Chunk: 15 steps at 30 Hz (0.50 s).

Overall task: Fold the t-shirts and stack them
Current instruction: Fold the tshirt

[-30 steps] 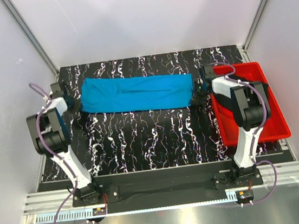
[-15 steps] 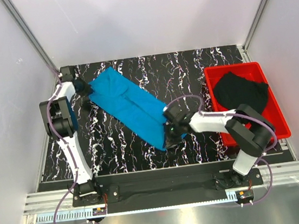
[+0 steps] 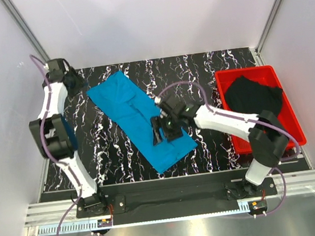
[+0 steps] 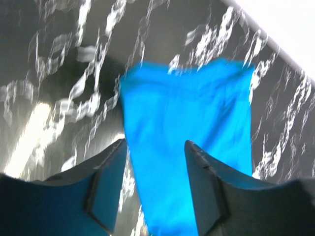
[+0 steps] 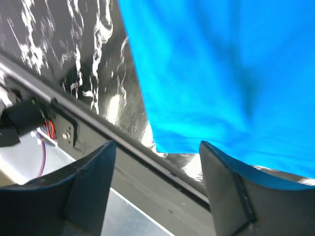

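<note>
The sky-blue t-shirt [image 3: 140, 120] lies flat as a long folded strip, running diagonally from the far left toward the near middle of the table. My left gripper [image 3: 78, 83] hovers just off the shirt's far-left end, open, with nothing between its fingers; in the left wrist view the blue t-shirt [image 4: 192, 128] lies below the open left gripper [image 4: 155, 150]. My right gripper [image 3: 165, 129] hangs open above the shirt's near half. In the right wrist view the blue t-shirt [image 5: 211, 69] and its near edge show past the empty right gripper [image 5: 157, 150]. The black t-shirt [image 3: 253, 96] lies crumpled in the tray.
The red plastic tray [image 3: 294, 130] stands at the right side of the black marbled table [image 3: 116, 157]. The table's front rail [image 5: 123, 142] runs close to the blue shirt's near end. White walls enclose the back and both sides.
Both grippers have opened and let go of the blue t-shirt. The right one moved up over the shirt's near half; the left one drew back to the far left corner.
</note>
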Motion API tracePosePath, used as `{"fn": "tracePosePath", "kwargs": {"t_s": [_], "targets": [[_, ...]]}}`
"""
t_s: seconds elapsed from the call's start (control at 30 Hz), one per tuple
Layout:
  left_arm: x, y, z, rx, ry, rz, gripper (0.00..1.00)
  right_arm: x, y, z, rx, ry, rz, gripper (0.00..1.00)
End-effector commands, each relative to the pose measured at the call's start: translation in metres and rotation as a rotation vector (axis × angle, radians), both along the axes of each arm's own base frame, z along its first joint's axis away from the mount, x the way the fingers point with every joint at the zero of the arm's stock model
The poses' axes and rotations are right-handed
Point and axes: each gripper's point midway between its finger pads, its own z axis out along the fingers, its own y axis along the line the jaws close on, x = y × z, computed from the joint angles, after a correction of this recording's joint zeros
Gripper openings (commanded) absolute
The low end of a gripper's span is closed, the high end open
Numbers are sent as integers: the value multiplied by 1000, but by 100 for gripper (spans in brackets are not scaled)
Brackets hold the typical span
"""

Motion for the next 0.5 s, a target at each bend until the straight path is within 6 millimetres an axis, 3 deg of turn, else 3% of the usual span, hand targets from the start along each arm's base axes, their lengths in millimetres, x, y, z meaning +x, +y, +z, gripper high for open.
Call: {"fn": "tracePosePath", "kwargs": {"t_s": [0.0,0.1,0.2,0.23,0.3,0.37,0.4,0.43,0.47], "targets": [[-23,-25,28,-36,-101,-23,58,41,-55,29,-122,-120,-56,77],[-37,-71,5,-97,-68,-99,56,63,-82,30,-131,-126,-100,78],[-44,-106,-28,-87,21,-160,51,76,-108,16,-175,-113,-119,77],[-43,-104,-32,-82,38,-153,51,83,-120,9,-179,-93,-147,76],[-45,-123,-54,-72,88,-154,51,88,-131,-5,-167,-66,-161,72],[-36,-128,-62,-70,103,-140,48,92,-140,-21,-156,-40,-165,63],[-44,-131,-89,-56,206,-135,47,92,-141,-30,-158,-17,-168,60],[-42,-129,-98,-28,245,-124,47,91,-140,-34,-141,2,-165,59],[-27,-123,-89,24,233,-106,47,92,-139,-39,-115,9,-162,59]]}}
